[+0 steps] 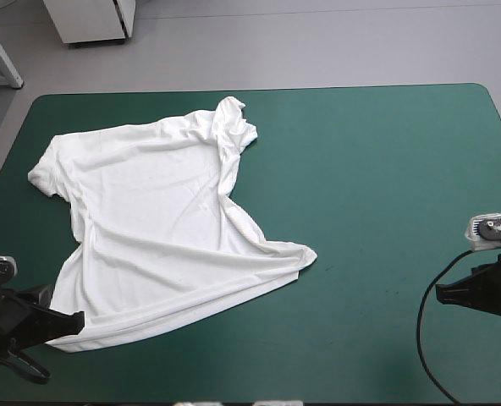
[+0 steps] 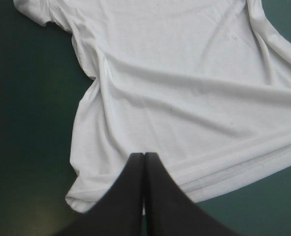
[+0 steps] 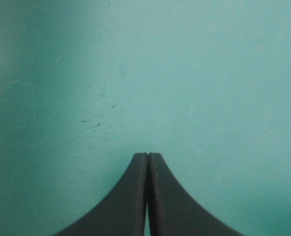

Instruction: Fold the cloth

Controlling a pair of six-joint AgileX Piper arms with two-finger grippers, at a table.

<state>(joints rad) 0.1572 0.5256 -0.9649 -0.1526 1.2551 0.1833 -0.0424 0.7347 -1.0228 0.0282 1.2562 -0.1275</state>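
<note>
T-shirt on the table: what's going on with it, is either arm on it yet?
Nothing is holding it. The T-shirt lies spread but rumpled on the left half of the teal-green cover, with one side bunched along a ridge and no fold made. The left gripper is shut, its tip over the shirt's hem near the table's near edge, with no cloth visible between its fingers. The right gripper is shut too, over bare cover well clear of the shirt.

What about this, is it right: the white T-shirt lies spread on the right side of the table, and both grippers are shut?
Not quite. The high view shows the T-shirt spread on the left side of the table, not the right. The left gripper and right gripper are both shut, as said.
</note>
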